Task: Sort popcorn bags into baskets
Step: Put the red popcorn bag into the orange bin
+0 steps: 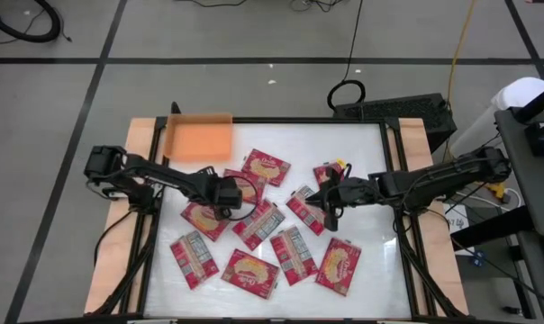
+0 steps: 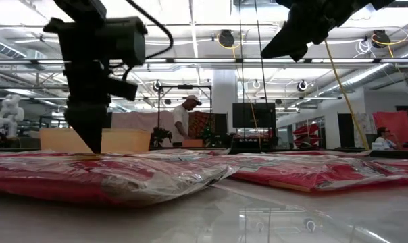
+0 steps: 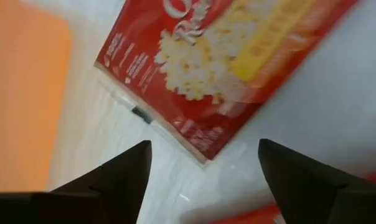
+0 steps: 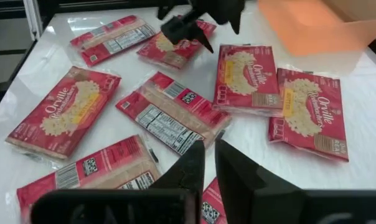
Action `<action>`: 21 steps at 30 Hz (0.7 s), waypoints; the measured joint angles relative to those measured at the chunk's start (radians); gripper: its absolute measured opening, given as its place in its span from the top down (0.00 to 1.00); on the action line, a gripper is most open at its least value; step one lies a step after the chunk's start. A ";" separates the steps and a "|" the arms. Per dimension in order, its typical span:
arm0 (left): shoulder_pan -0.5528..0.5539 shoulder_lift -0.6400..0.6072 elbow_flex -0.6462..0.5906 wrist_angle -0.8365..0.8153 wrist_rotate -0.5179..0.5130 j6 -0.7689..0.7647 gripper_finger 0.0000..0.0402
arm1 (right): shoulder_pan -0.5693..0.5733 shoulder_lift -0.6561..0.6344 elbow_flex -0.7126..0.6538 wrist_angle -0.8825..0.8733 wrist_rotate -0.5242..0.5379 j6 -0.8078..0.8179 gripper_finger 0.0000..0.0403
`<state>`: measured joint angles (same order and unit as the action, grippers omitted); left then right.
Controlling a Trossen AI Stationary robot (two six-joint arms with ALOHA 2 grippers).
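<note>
Several red popcorn bags lie flat on the white table (image 1: 362, 180). The orange basket (image 1: 198, 137) stands at the far left. My left gripper (image 1: 225, 194) points steeply down, open, low over the table between two bags. In the left wrist view the near corner of a picture-side-up bag (image 3: 219, 56) lies just ahead of its spread fingers, with the basket (image 3: 20, 93) off to one side. My right gripper (image 1: 330, 203) hangs higher over the middle bags (image 4: 169, 115). Only a narrow slit shows between its fingers (image 4: 210, 158), and they hold nothing.
Light wooden boards (image 1: 119, 243) flank the white table on the left and right. Bags lie crowded from the middle to the near edge. Bare white table shows at the far right (image 1: 362, 144). In the low view, people (image 2: 184, 121) stand in the room beyond.
</note>
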<state>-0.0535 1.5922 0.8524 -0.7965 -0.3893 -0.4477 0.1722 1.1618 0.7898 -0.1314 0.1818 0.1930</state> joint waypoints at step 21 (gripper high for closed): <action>0.065 0.069 -0.002 0.115 0.029 0.243 0.92 | 0.022 0.005 -0.129 0.325 0.027 0.045 0.84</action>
<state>0.0113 1.6613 0.8509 -0.6814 -0.3601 -0.2044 0.1943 1.1663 0.6607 0.1934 0.2089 0.2377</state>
